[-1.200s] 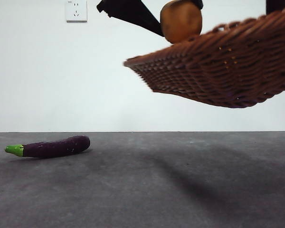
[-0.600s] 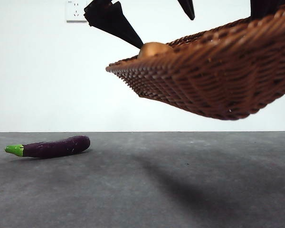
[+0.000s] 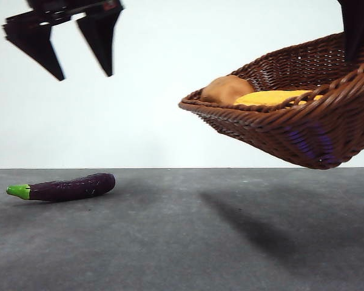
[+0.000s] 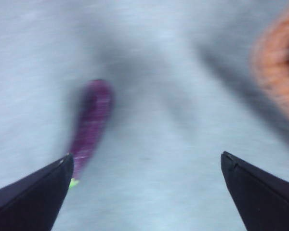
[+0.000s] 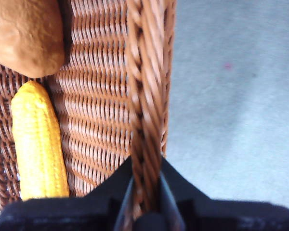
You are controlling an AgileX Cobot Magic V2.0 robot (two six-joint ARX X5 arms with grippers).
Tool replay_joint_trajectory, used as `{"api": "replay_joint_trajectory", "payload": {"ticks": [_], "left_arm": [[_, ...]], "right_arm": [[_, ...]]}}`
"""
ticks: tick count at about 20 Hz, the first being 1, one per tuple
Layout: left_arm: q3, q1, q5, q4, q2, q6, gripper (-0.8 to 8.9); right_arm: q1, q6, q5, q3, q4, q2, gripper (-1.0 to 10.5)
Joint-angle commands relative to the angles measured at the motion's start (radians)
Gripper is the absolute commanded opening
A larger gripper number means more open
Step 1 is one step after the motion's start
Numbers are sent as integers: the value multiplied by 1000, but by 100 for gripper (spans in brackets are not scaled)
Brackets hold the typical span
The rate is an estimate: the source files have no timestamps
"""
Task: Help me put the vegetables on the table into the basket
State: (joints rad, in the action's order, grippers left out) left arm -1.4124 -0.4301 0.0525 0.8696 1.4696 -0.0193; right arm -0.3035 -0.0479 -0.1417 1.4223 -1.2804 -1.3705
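Observation:
The brown woven basket (image 3: 303, 130) hangs tilted in the air at the right, above the table (image 3: 188, 236). My right gripper (image 5: 147, 192) is shut on the basket's braided rim (image 5: 145, 96). Inside lie the brown potato (image 3: 225, 89) (image 5: 26, 33) and the yellow corn cob (image 3: 273, 97) (image 5: 38, 139). The dark purple eggplant (image 3: 67, 187) (image 4: 90, 122) with a green stem lies on the table at the left. My left gripper (image 3: 82, 57) (image 4: 147, 166) is open and empty, high above the eggplant.
A white wall socket sits behind the left gripper on the back wall, mostly hidden. The basket casts a shadow (image 3: 255, 233) on the grey table below it.
My left gripper has let go of the potato into the basket and swung left to above the eggplant. The basket has shifted right and tipped so its contents show.

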Motion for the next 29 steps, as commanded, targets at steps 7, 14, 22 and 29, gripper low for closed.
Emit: {"api": "replay_joint_trajectory", "payload": {"ticks": [7, 14, 22, 29], "left_arm": [[-3, 159, -164, -8, 207, -294, 727], [-3, 170, -111, -124, 413, -318, 722], [-3, 172, -112, -233, 460, -331, 616], [-3, 185, -114, -260, 502, -317, 412]], "right_arm": [[37, 8, -29, -8, 42, -2, -17], [37, 8, -42, -8, 39, -2, -17], [37, 8, -41, -8, 46, -2, -17], [37, 8, -40, -8, 54, -2, -16]]}}
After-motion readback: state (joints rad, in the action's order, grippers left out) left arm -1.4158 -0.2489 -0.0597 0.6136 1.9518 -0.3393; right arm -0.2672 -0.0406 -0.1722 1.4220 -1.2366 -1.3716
